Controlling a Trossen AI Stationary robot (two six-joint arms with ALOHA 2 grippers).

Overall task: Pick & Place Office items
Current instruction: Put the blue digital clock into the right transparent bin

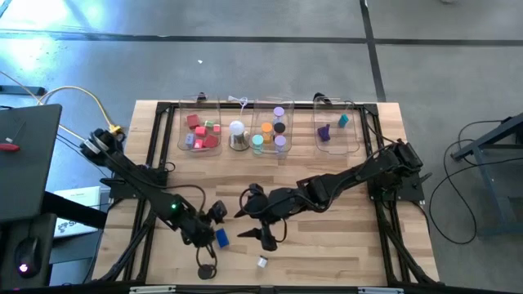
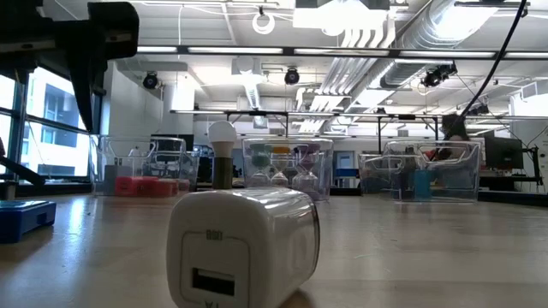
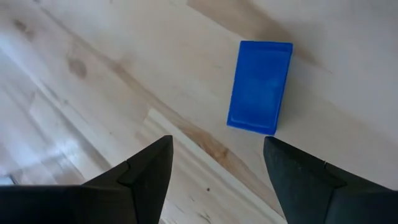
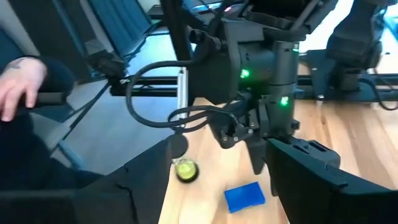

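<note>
A blue block (image 3: 260, 87) lies flat on the wooden table near its front edge, and shows in the high view (image 1: 221, 238) too. My left gripper (image 3: 217, 168) hangs open just above the table beside the block, pointing steeply down, touching nothing; the high view (image 1: 211, 222) shows it left of the block. My right gripper (image 1: 255, 224) stands open higher up, right of the block, with nothing between its fingers (image 4: 217, 186). A small white cube-shaped piece (image 2: 244, 244) rests on the table near the front edge (image 1: 263, 262).
Three clear bins stand along the far edge: one with red and pink pieces (image 1: 198, 131), one with cylinders (image 1: 272, 131), one with purple and teal pieces (image 1: 337, 131). A white dome (image 1: 237, 131) stands between the first two. A small round piece (image 4: 185, 171) lies near the block. A person's hand (image 4: 18, 81) shows beyond the table.
</note>
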